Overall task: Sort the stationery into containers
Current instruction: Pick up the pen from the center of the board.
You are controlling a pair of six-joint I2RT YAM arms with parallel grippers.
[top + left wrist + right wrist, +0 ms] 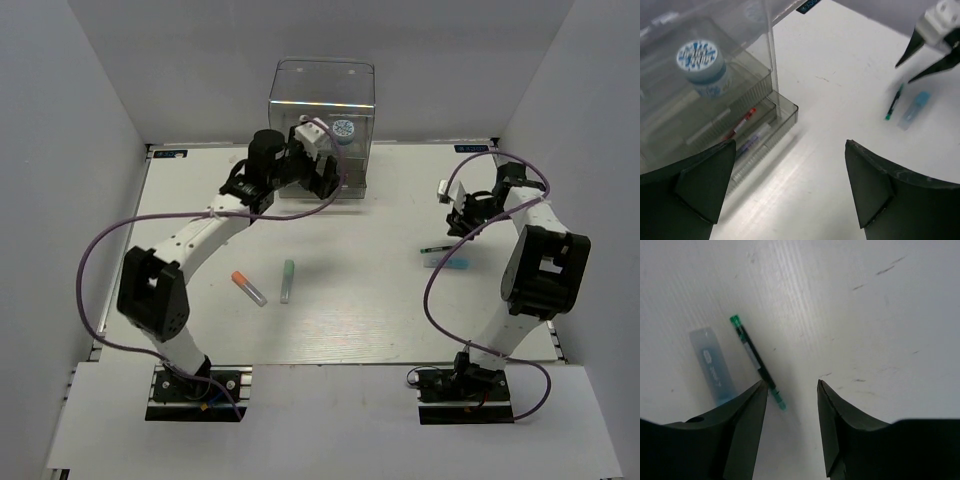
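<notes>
stationery count: four loose on the table [380, 310]. orange-capped marker [249, 288] and mint-green marker [287, 281] sit around 8 o'clock, dark pen [437, 248] and light-blue marker [450, 264] near the 3 o'clock edge. one roll [343, 130] is in the cabinet [325, 100] at 12. left gripper [790, 145] and right gripper [791, 382] both gape, empty.

The white table [350, 320] carries a tall clear drawer cabinet [322, 85] standing at the middle of its far edge. Well in front of the cabinet and a little to its left, an orange-capped marker [249, 288] lies at a slant. A mint-green marker [287, 281] lies close beside it but apart, pointing roughly toward the cabinet. Off to the cabinet's front right, a thin dark pen [437, 249] with green ends lies just beside a light-blue marker [448, 264], the pen on the cabinet's side.
</notes>
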